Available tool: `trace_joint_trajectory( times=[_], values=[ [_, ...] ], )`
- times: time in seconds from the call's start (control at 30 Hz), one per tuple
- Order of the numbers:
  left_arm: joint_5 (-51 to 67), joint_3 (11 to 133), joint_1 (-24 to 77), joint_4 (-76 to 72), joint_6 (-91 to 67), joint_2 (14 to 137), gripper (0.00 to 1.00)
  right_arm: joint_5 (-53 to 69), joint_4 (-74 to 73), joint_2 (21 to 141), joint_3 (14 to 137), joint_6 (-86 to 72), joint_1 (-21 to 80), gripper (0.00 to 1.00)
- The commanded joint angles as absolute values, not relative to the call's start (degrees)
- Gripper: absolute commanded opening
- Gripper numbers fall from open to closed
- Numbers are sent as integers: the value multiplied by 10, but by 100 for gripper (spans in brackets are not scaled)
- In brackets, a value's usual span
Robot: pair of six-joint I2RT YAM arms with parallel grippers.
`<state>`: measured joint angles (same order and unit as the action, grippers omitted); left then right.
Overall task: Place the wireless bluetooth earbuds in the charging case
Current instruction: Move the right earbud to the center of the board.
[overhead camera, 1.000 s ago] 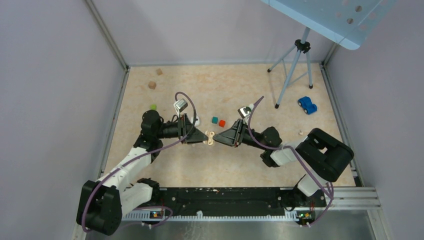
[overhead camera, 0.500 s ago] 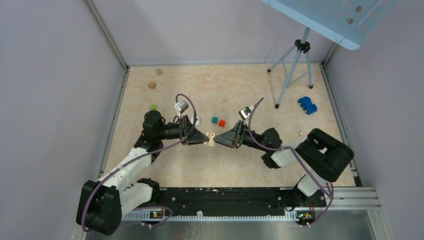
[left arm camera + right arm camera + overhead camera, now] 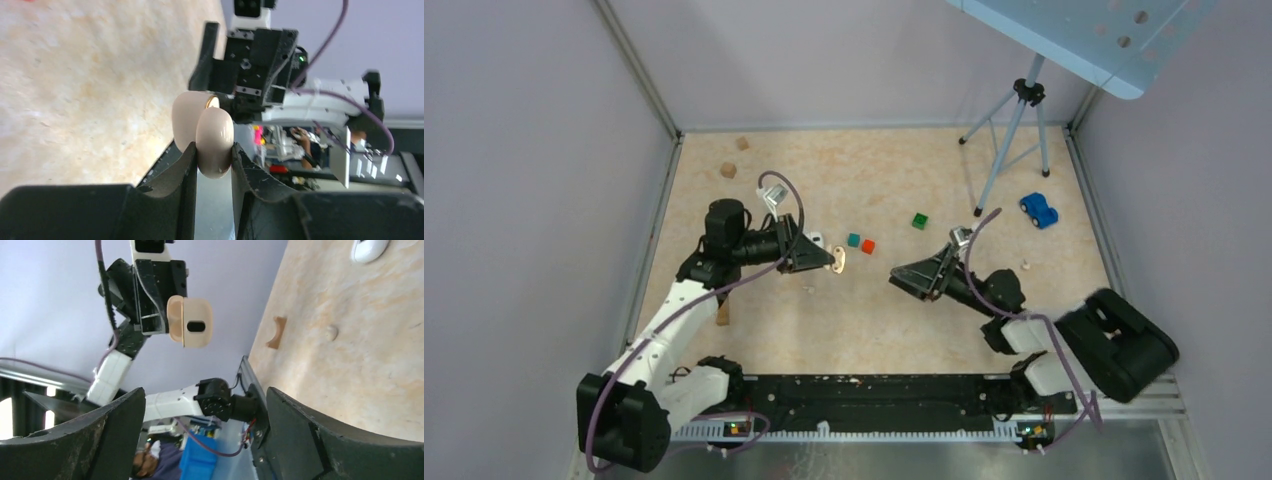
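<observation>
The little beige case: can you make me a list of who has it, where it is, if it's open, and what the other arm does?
Holder: left gripper, shut on the charging case
Where: up in the air, off the table
Lid: open, one dark slot showing
Other arm: right gripper open, empty, apart from the case
Nearby on table: teal cube, red cube

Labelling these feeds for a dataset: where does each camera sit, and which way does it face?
Top external: above and behind both arms, looking down at the table; both show whole.
Left wrist: looks past the left gripper, shut on the charging case, toward the right arm.
Right wrist: looks through the open right gripper toward the left arm.
All three show the case.
</observation>
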<state>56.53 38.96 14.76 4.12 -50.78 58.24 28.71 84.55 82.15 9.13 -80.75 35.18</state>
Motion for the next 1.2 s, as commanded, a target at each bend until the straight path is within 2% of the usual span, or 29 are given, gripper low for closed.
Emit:
trace_joint_trajectory(
  times=[0.0, 0.07, 0.13, 0.3, 0.4, 0.5, 0.63, 0.7, 0.77, 0.9, 1.0, 1.17],
  values=[
    [449, 480, 122, 236, -353, 571, 0, 259, 532, 645, 93, -696, 328, 87],
    [384, 519, 87, 312, -308, 579, 0, 143, 186, 542, 168, -560, 364, 89],
    [331, 551, 66, 368, -282, 607, 0, 36, -52, 479, 229, -475, 396, 90],
    [390, 543, 54, 325, -321, 624, 0, -179, -328, 396, 313, -444, 397, 87],
    [409, 531, 54, 300, -333, 615, 0, -286, -430, 370, 345, -489, 388, 79],
    [417, 526, 54, 297, -332, 611, 0, -325, -465, 379, 366, -520, 345, 72],
    [431, 519, 54, 294, -330, 609, 0, -301, -451, 430, 388, -478, 226, 71],
    [435, 514, 54, 294, -326, 609, 0, -276, -402, 450, 386, -426, 153, 64],
    [438, 509, 54, 293, -324, 610, 0, -229, -349, 470, 374, -384, 80, 57],
    [448, 501, 54, 284, -326, 616, 0, -94, -254, 533, 356, -344, -55, 53],
    [468, 503, 54, 278, -325, 621, 0, -87, -215, 593, 363, -318, -69, 47],
    [479, 505, 54, 276, -322, 622, 0, -87, -179, 675, 388, -283, -72, 47]
  ],
)
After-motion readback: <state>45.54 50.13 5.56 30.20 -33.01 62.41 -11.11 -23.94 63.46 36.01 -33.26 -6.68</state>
